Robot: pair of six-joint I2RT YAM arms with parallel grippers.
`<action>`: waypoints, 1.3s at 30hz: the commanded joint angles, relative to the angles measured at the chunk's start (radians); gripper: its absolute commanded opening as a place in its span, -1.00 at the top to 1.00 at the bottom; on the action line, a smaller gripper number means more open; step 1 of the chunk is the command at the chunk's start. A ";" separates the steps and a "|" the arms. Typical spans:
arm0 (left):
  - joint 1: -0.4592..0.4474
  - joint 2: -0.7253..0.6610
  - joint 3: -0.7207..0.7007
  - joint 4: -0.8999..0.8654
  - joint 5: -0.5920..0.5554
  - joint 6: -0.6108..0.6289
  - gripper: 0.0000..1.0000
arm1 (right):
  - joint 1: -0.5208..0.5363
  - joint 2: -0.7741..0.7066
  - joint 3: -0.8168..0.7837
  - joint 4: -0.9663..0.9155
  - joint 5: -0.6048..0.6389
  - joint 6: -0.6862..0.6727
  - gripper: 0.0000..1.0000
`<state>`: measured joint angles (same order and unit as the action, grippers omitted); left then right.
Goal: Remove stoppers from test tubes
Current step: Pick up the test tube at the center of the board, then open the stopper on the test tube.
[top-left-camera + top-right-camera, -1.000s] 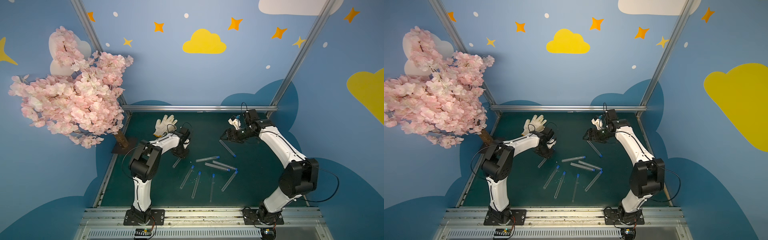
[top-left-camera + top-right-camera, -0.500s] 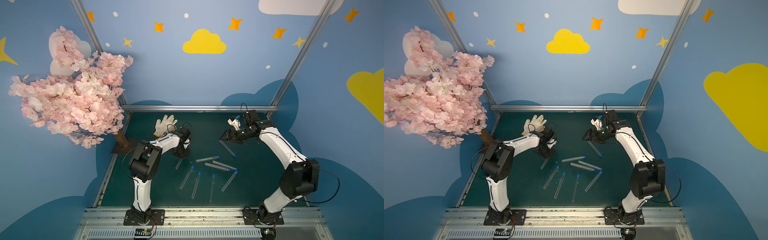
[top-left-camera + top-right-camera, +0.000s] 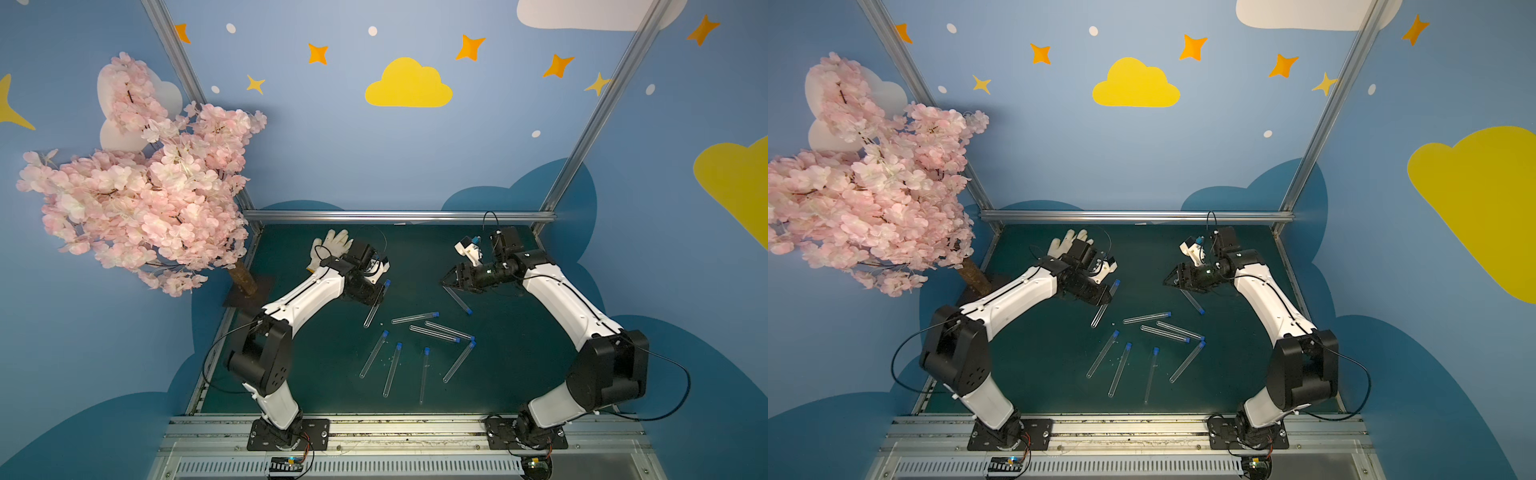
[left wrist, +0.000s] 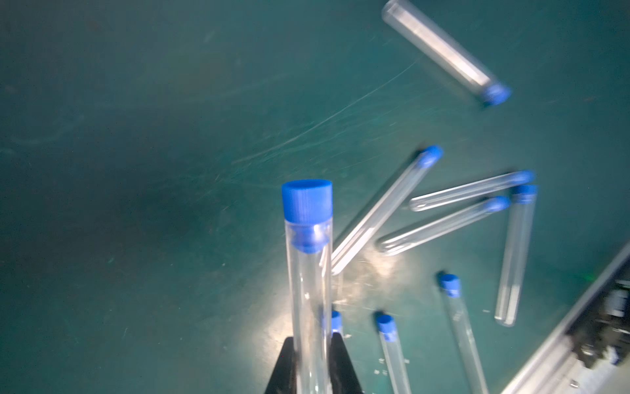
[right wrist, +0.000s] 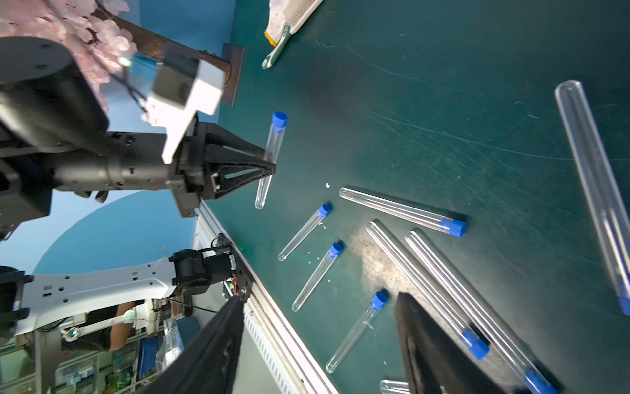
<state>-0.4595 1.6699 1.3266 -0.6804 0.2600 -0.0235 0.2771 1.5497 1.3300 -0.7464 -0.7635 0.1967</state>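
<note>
Left claw clamping tube, glove behind

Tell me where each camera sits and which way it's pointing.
Top views: high above the arms' bases, looking down at the green table; both show the left arm and right arm whole.
Left wrist: on the left arm, looking along the left gripper, shut on a tube.
Right wrist: on the right arm, looking past the open right gripper across the table at the left arm.
Shared: both wrist views show that held tube.
</note>
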 commanded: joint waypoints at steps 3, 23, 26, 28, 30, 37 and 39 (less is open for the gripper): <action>-0.005 -0.089 -0.076 0.045 0.202 -0.024 0.88 | 0.034 -0.014 -0.017 0.112 -0.103 0.024 -0.31; -0.051 -0.225 -0.162 0.122 0.298 -0.079 0.94 | 0.188 0.108 0.041 0.300 -0.205 0.092 0.17; -0.054 -0.231 -0.165 0.122 0.298 -0.081 0.94 | 0.199 0.113 0.037 0.307 -0.208 0.098 0.18; -0.057 -0.232 -0.167 0.120 0.298 -0.079 0.94 | 0.204 0.112 0.031 0.332 -0.215 0.114 0.19; -0.059 -0.235 -0.166 0.120 0.297 -0.079 0.94 | 0.207 0.113 0.030 0.349 -0.221 0.126 0.23; -0.062 -0.244 -0.167 0.120 0.293 -0.079 0.94 | 0.221 0.134 0.043 0.368 -0.232 0.144 0.26; -0.064 -0.245 -0.167 0.120 0.291 -0.078 0.94 | 0.225 0.140 0.048 0.364 -0.231 0.142 0.27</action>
<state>-0.5186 1.4540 1.1667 -0.5671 0.5434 -0.1017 0.4915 1.6718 1.3426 -0.3985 -0.9749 0.3359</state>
